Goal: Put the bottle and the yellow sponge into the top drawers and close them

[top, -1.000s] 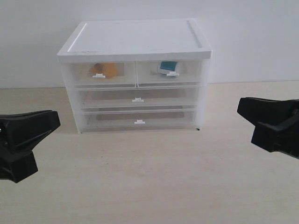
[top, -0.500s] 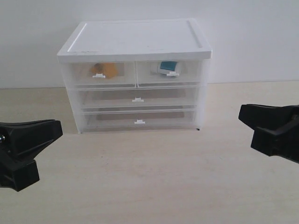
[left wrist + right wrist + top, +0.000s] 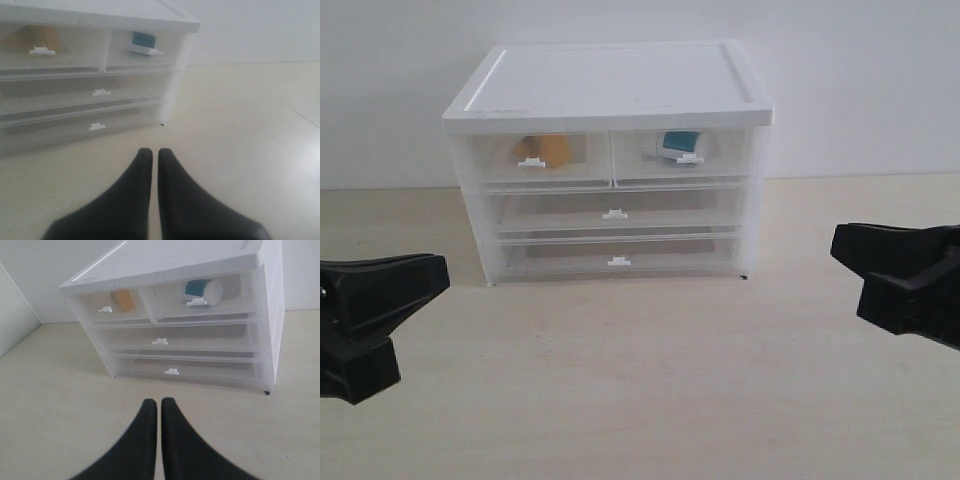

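Observation:
The white cabinet (image 3: 610, 85) stands at the back of the table with both top drawers pushed in. Through the translucent left top drawer (image 3: 532, 158) the yellow sponge (image 3: 548, 148) shows; through the right top drawer (image 3: 682, 155) the bottle (image 3: 678, 143) lies on its side. In the right wrist view the bottle (image 3: 204, 290) and the sponge (image 3: 123, 299) show behind the drawer fronts. My left gripper (image 3: 438, 272) hangs at the left edge, shut and empty, well short of the cabinet. My right gripper (image 3: 840, 242) hangs at the right edge, shut and empty. The left gripper (image 3: 151, 152) and the right gripper (image 3: 156, 402) point at the cabinet.
Two full-width drawers (image 3: 614, 213) (image 3: 618, 258) sit shut below the top pair. A white wall stands behind the cabinet. Pale wooden tabletop (image 3: 650, 380) stretches between the two grippers and in front of the cabinet.
The left gripper has sunk slightly. The right gripper has barely shifted. Drawers and their contents are unchanged.

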Tool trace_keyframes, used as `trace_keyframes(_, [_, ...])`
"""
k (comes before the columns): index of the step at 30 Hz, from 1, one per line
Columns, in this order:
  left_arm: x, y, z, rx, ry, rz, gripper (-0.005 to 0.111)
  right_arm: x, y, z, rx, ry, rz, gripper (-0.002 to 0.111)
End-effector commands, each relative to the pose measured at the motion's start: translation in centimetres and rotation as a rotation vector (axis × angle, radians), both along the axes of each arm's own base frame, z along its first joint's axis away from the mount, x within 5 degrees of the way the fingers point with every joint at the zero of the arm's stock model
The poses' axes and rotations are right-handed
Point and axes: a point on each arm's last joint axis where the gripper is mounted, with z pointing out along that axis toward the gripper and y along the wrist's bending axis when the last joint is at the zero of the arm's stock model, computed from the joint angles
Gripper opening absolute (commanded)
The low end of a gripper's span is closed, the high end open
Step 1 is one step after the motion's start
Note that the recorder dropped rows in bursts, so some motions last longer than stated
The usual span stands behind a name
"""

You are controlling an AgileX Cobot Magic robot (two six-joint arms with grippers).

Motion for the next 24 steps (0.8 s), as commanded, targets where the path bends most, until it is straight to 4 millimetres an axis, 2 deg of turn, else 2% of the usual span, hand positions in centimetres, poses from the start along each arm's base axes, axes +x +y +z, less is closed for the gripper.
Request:
trace_keyframes(1, [0.4, 2.0, 0.8, -0.046, -0.033, 0.119, 0.004, 0.0, -0.1, -0.1, -0.006, -0.004, -0.002, 0.000])
trace_keyframes(8, [-0.2, 5.7, 2.7, -0.130, -0.121, 0.320, 0.004, 0.0, -0.1, -0.1, -0.006, -0.004, -0.002, 0.000])
trace_keyframes(14, [-3.4, 8.5, 4.2, -0.182, -0.268, 0.453, 0.004, 0.0, -0.1, -0.1, -0.006, -0.004, -0.002, 0.000])
trace_keyframes(19, [-5.1, 10.5, 2.7, -0.192, -0.377, 0.640, 0.004, 0.0, -0.1, -0.1, -0.006, -0.004, -0.002, 0.000])
trace_keyframes(24, [-5.9, 11.3, -0.2, -0.189, -0.416, 0.736, 0.004, 0.0, -0.1, -0.1, -0.006, -0.004, -0.002, 0.000])
